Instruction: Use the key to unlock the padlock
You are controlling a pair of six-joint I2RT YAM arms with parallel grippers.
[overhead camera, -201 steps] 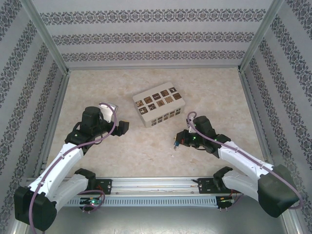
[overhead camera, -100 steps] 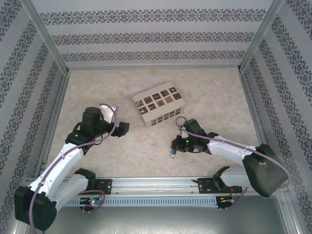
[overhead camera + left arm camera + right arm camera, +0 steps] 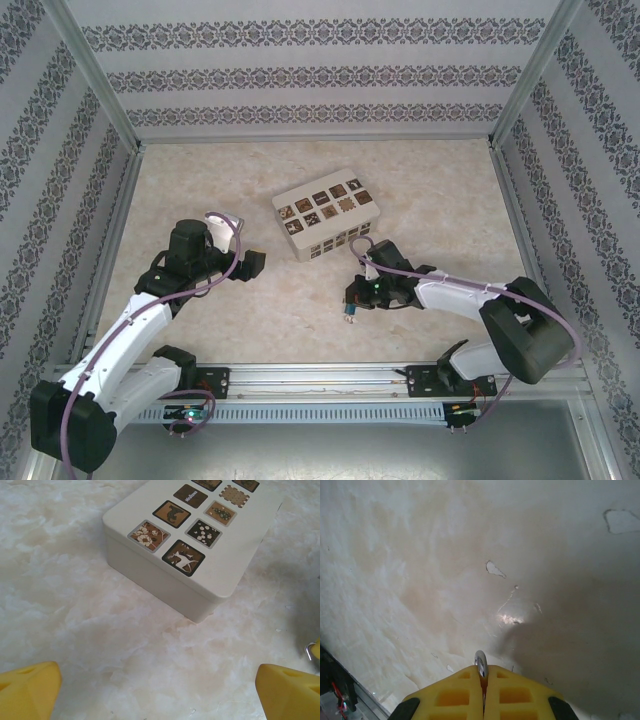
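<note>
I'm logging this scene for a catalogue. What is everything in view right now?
box: one, white with brown patterned squares, mid-table
padlock: one, tiny, teal body with a silver shackle, at the right gripper's tips, near the box's front
table: one, beige marbled, under everything
walls: three, pale with dark patterned bands, around the table
arms: two, white and black, bases at the near edge
left gripper: one, yellow fingers, open, left of the box
right gripper: one, yellow fingers, shut on the padlock's silver shackle
</note>
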